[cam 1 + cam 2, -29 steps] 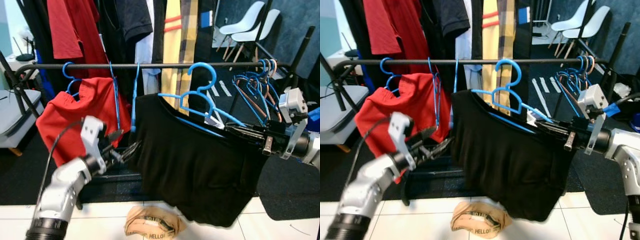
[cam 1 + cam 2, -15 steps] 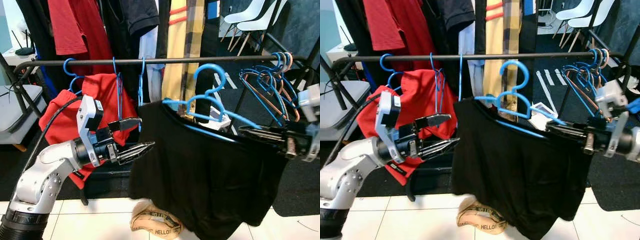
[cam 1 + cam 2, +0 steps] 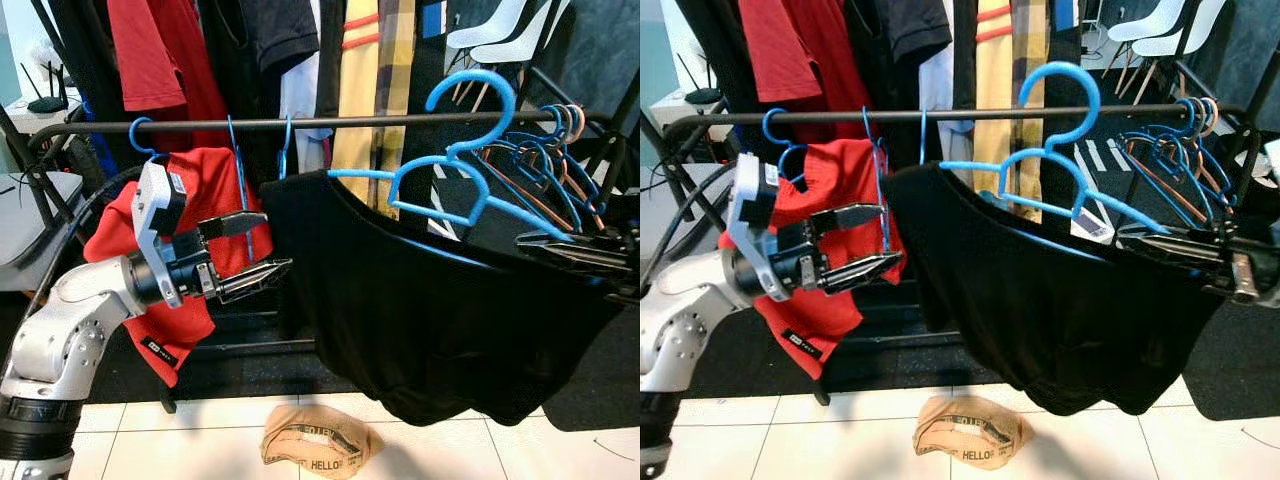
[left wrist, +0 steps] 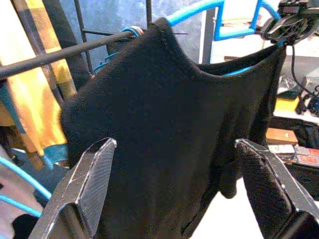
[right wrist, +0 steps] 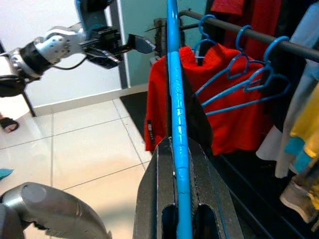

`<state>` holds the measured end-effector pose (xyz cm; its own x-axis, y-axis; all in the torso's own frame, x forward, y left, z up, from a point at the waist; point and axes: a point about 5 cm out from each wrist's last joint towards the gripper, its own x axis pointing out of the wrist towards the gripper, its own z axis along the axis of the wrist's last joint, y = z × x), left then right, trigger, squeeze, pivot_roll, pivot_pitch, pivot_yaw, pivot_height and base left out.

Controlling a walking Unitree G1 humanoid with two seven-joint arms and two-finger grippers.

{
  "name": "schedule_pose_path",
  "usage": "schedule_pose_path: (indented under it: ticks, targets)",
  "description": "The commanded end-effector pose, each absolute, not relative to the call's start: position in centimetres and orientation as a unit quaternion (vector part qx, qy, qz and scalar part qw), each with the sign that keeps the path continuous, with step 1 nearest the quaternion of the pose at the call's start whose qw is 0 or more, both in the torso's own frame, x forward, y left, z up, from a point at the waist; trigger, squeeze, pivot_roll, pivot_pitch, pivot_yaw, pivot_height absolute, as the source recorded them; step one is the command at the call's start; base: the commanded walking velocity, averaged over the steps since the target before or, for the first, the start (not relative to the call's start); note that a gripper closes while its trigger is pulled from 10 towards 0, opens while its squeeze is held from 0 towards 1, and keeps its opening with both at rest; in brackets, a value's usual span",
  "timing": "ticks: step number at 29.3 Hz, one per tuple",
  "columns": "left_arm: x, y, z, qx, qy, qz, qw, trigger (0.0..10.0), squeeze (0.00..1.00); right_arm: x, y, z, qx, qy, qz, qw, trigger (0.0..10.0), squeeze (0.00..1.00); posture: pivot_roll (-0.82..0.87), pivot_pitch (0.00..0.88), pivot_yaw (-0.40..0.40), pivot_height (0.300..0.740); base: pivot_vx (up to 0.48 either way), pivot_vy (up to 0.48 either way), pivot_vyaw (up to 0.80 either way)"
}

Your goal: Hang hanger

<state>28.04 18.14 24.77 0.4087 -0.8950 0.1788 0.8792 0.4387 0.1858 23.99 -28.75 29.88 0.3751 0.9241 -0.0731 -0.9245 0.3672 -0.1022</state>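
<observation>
Right tool (image 3: 575, 250), half cut off, pinching blue hanger (image 3: 455, 175); left tool (image 3: 262, 248) spread beside black shirt (image 3: 440, 320).

The blue hanger (image 3: 470, 150) with the black shirt (image 3: 440, 310) has risen over the last second: its hook, which sat just below the rail (image 3: 320, 123), now stands above it, with the shirt's collar pulled up close under the bar. The right gripper (image 3: 575, 255), clamped on the hanger's shoulder arm, has moved right and up. The left gripper (image 3: 255, 250) has come up from low against the shirt's left edge and pulled back left, its fingers now spread in front of the red shirt (image 3: 190, 200).
</observation>
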Motion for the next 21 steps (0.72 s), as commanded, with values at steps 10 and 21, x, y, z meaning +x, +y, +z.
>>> schedule_pose_path:
  ticks: [10,21]
  targets:
    - [27.9,21.3,26.4,0.045,-0.141,-0.501,0.853,10.0,0.0,22.5,-28.5,32.6,-0.067,-0.044,0.594,0.8,10.0,0.0,-0.06,0.0,0.029,0.74,0.0,0.0,0.0]
    - [27.0,20.1,25.6,0.017,-0.12,-0.551,0.826,10.0,0.0,22.5,-26.7,32.5,-0.054,-0.053,0.628,0.775,10.0,0.0,-0.05,0.0,0.029,0.74,0.0,0.0,0.0]
